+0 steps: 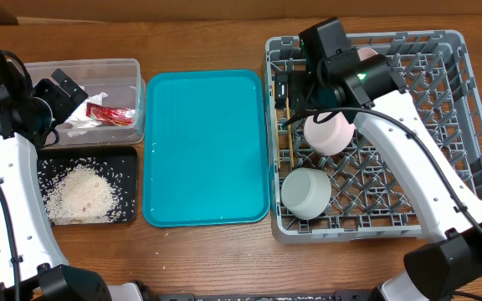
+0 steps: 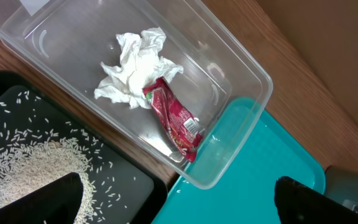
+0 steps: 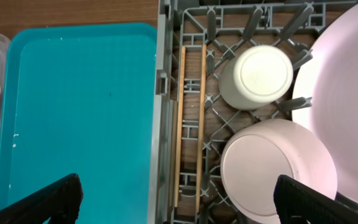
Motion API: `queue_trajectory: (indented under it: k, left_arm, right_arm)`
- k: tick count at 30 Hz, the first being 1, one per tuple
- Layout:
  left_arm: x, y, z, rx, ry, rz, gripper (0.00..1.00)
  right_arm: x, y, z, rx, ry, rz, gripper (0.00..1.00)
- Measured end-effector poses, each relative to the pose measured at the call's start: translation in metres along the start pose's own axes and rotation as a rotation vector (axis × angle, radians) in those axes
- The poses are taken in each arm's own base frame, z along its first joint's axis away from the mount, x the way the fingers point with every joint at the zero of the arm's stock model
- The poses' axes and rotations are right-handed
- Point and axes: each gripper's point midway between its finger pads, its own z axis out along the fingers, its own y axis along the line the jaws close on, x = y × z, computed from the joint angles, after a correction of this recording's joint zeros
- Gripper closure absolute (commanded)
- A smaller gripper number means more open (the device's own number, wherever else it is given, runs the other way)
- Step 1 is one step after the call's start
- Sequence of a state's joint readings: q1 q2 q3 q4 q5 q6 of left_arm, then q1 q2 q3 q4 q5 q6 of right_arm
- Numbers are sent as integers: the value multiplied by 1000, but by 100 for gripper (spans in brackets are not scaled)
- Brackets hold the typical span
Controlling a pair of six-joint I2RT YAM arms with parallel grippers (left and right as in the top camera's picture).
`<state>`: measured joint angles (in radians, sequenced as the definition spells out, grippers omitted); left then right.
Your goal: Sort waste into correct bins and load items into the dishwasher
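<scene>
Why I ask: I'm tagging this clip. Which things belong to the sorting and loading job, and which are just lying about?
Job:
tissue, wrapper, rice, tub, black tray, rack, plate, cup, pink bowl, white bowl, chopsticks

Lying about:
teal tray

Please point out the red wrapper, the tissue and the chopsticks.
red wrapper (image 2: 174,118), left wrist view, on its printed middle.
tissue (image 2: 135,71), left wrist view, on its crumpled centre.
chopsticks (image 3: 179,124), right wrist view, on the middle of one stick.
</scene>
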<state>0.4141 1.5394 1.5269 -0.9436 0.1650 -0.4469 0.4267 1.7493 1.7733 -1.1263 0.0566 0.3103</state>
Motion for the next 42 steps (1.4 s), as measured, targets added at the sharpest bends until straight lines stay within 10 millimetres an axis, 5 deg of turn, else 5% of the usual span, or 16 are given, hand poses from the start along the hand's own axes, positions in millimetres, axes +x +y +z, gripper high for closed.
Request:
queue_trajectory:
  k: [15, 19, 22, 27, 31, 34, 38, 42]
  left_arm:
    - [0, 0, 0, 0, 0, 0, 0]
    - [0, 0, 0, 0, 0, 0, 0]
    - [0, 0, 0, 0, 0, 0, 0]
    - [0, 0, 0, 0, 0, 0, 0]
    - [0, 0, 0, 0, 0, 0, 0]
    - [0, 0, 0, 0, -1, 0, 0]
    - [0, 0, 0, 0, 0, 0, 0]
    - [0, 0, 0, 0, -1, 0, 0]
  right_arm:
    - [3, -2, 0, 8, 11, -1, 0]
    - [3, -4, -13, 13, -5, 0, 0]
    - [-12, -3, -50, -18, -124, 6, 0]
    - [-31, -7, -172, -107, -450, 32, 0]
    - [-12, -28, -277, -157, -702, 68, 0]
    - [12, -46, -332, -193, -861, 97, 0]
    - [60, -73, -352, -202, -974, 130, 0]
    - [94, -95, -325, -176, -1036, 169, 0]
